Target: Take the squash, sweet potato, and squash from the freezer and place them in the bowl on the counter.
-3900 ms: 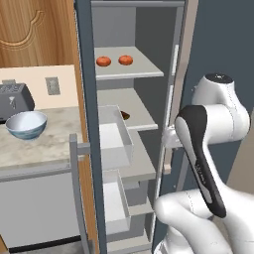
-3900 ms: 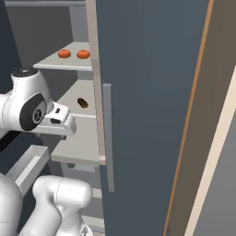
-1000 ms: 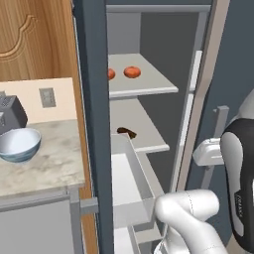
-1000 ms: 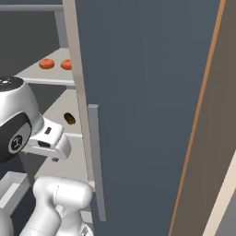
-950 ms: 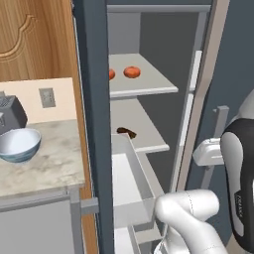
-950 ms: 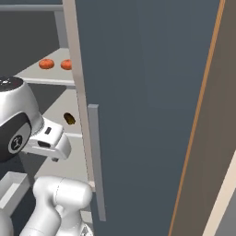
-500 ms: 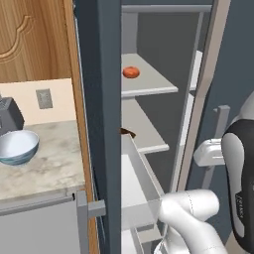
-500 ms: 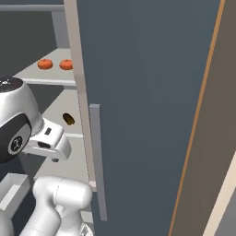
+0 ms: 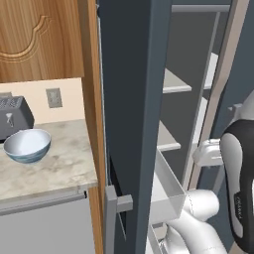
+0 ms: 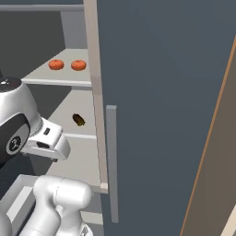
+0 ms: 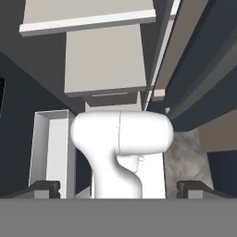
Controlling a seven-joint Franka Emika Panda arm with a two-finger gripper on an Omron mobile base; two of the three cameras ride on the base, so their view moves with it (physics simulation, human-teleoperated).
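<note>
Jaws wide, nothing held — two squash (image 10: 56,64) on freezer (image 10: 156,92) shelf.

You are looking at a glossy white arm (image 9: 198,218) with rounded, tube-like links, dark charcoal joint bands and a boxy white wrist block; the hand's (image 11: 118,189) fingertips (image 11: 39,189) are showing small and dark.

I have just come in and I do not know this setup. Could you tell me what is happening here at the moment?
A white robot arm stands at the open freezer, and nothing is picked up yet. Its pincer is open and holds nothing. Two orange vegetables lie on an upper shelf, and a small dark brown one on the shelf below. The bowl waits on the counter beside a toaster, with nothing visible inside it.
</note>
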